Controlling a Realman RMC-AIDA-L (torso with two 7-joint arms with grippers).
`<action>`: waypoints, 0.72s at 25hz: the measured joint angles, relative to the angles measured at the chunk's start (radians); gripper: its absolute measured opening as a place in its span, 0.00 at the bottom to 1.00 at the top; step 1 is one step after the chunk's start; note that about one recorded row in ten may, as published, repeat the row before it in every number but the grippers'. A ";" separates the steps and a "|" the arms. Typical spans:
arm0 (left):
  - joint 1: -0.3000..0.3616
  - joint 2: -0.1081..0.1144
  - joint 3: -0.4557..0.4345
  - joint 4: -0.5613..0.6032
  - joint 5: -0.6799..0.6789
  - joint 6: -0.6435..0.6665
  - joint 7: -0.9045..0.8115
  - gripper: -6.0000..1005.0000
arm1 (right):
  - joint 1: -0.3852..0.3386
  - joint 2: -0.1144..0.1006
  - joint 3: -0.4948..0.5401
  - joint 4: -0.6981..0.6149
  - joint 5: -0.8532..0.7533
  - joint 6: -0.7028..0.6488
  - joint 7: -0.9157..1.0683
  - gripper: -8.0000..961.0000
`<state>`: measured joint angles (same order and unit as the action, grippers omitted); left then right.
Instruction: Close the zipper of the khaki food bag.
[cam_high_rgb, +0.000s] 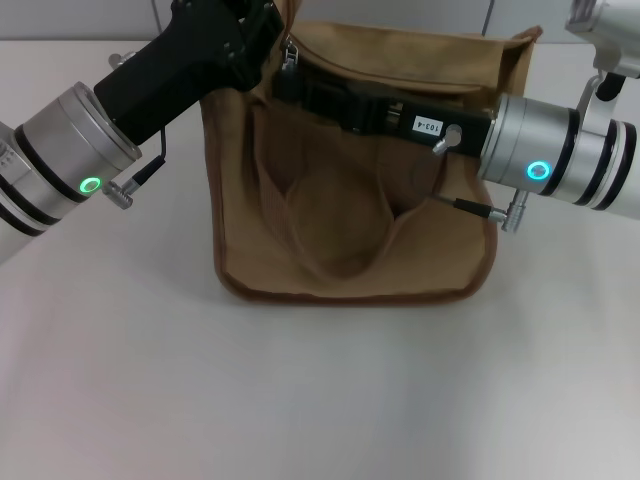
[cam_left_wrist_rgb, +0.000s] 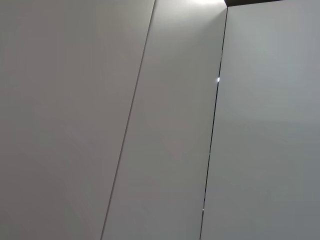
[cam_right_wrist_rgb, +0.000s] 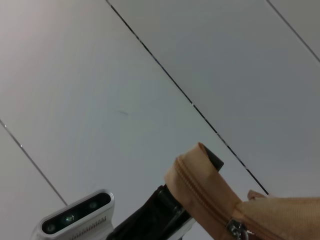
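Khaki food bag (cam_high_rgb: 350, 250) is flanked at its top by left gripper (cam_high_rgb: 268, 35) and right gripper (cam_high_rgb: 300, 88); grips cannot be told, zipper (cam_right_wrist_rgb: 200, 192) possibly pinched.

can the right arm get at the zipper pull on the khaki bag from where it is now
Probably yes. The right end effector already lies across the top of the khaki food bag, by the silver pull tab, with nothing in between; the pinch itself isn't visible.

Left gripper (cam_high_rgb: 268, 40) jaws — out of the head view, beyond its top edge
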<state>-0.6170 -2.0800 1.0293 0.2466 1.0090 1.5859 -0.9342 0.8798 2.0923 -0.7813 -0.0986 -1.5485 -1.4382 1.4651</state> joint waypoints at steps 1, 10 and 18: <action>0.000 0.000 0.000 0.000 0.000 0.000 0.000 0.03 | -0.001 0.000 0.000 0.000 0.000 -0.002 -0.007 0.27; 0.004 0.000 -0.003 -0.003 0.000 0.000 0.000 0.03 | -0.009 0.000 0.000 0.000 0.004 -0.012 -0.013 0.02; 0.017 0.000 -0.014 -0.007 -0.014 -0.002 0.006 0.04 | -0.050 0.000 0.011 -0.014 0.010 -0.031 -0.013 0.01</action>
<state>-0.6000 -2.0800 1.0155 0.2396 0.9948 1.5836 -0.9280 0.8296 2.0923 -0.7707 -0.1125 -1.5382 -1.4689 1.4519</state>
